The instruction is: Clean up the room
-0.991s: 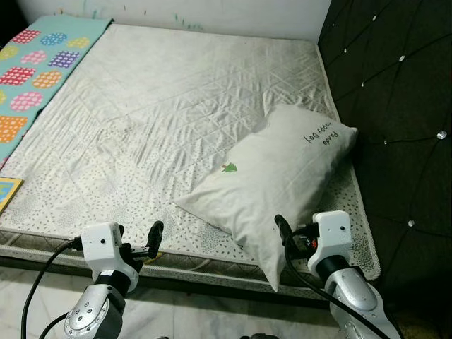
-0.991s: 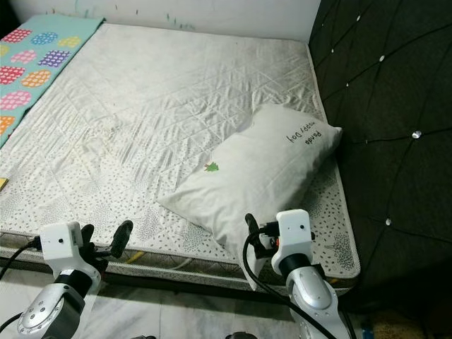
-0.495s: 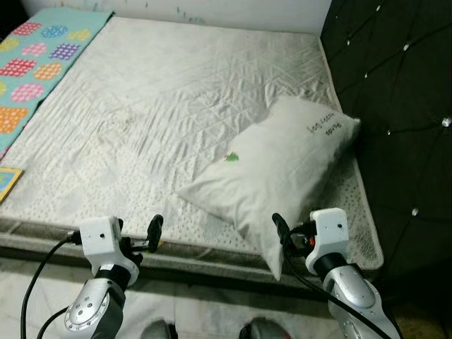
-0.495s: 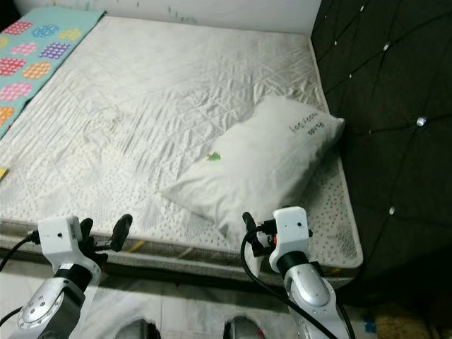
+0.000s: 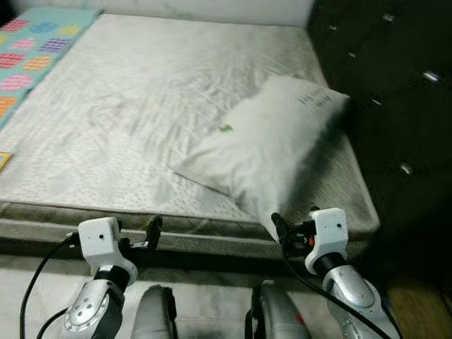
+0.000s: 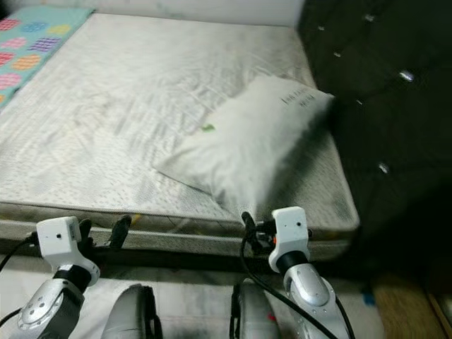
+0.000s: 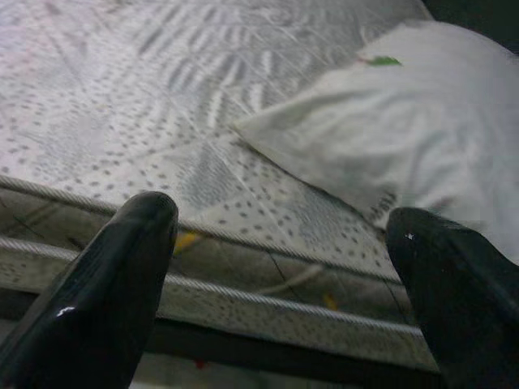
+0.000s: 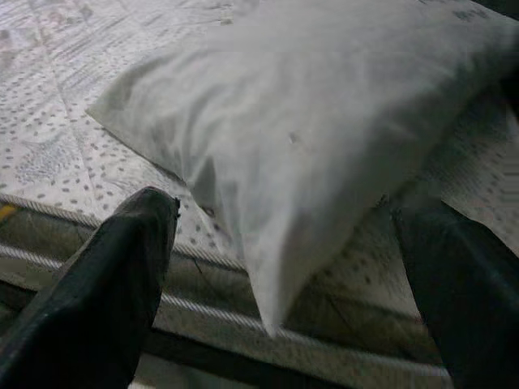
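Bed with a white quilted mattress cover [image 5: 141,106] lies ahead and below, its near edge running across the lower part of the head views. A plump white pillow with a small green mark and dark lettering [image 5: 275,145] rests on the right half of the mattress, lying diagonally: its far corner is close to the dark tufted headboard with shiny buttons [image 5: 395,92], its near corner reaching the mattress edge. A turquoise mat with coloured dot patches [image 5: 35,53] lies along the far left side of the bed.

Left pincer [image 5: 145,236] hangs in front of the near bed edge, left of the pillow, not touching anything. In the left wrist view its two black fingers [image 7: 105,284] stand wide apart, released, with the dotted mattress border and the pillow's corner visible between them.

Right pincer [image 5: 282,229] is just below the pillow's near corner, at the mattress edge. In the right wrist view its fingers [image 8: 113,284] are spread, released, with the pillow's [image 8: 324,121] tip between them; contact with the fabric is probably none, though the frame is soft there.

Pale tiled floor [image 5: 212,296] lies below the bed, and the head views are blurred.
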Controlling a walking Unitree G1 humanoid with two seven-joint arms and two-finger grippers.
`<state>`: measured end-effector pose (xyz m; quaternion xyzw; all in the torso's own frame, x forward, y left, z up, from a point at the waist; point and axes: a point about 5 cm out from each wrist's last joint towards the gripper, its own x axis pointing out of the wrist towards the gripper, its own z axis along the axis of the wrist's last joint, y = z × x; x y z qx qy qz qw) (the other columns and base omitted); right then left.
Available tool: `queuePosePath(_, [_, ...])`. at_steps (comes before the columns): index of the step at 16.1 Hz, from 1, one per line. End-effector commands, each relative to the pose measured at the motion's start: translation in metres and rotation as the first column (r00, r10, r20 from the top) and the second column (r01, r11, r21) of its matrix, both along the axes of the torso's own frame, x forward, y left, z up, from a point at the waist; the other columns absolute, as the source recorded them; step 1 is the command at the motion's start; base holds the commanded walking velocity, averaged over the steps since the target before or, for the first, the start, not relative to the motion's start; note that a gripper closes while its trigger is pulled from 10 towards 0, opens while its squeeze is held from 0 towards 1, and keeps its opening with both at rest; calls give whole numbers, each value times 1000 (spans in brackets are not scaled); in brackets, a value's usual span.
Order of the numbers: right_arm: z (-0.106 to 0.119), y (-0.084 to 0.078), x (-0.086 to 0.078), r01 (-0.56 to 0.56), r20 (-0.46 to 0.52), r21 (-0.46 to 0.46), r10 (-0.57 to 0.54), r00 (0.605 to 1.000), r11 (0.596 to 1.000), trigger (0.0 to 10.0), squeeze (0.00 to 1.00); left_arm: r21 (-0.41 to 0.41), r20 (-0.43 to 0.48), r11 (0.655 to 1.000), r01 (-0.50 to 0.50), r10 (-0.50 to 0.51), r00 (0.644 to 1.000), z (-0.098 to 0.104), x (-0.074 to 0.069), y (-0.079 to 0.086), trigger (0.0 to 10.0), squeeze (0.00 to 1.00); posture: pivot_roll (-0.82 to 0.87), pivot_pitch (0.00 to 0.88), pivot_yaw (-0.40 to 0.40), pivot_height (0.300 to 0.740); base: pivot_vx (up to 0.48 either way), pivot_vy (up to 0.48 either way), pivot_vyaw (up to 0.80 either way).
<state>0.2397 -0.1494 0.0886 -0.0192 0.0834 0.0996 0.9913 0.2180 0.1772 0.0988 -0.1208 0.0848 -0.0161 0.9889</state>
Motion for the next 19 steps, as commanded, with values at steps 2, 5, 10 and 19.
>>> queuePosePath(2, [4, 0, 5, -12, 12, -4, 12, 1000, 1000, 10000, 0, -6, 4, 1000, -13, 13, 1000, 0, -3, 2, 10000, 0, -117, 163, -20, 624, 0, 0, 0])
queuePosePath(5, [3, 0, 5, -12, 12, -8, 12, 1000, 1000, 10000, 0, -5, 10, 1000, -8, 8, 1000, 0, -2, 1, 10000, 0, -117, 156, -20, 624, 267, 0, 0])
queuePosePath(10, [3, 0, 6, -15, 13, -12, 15, 1000, 1000, 10000, 0, -9, 15, 1000, -6, 6, 1000, -1, -2, 1, 10000, 0, -118, 150, -21, 624, 324, 0, 0])
queuePosePath(19, [2, 1, 8, -20, 15, -15, 20, 1000, 1000, 10000, 0, -13, 3, 1000, -10, 11, 1000, -3, 1, 1, 10000, 0, -117, 143, -22, 624, 107, 0, 0])
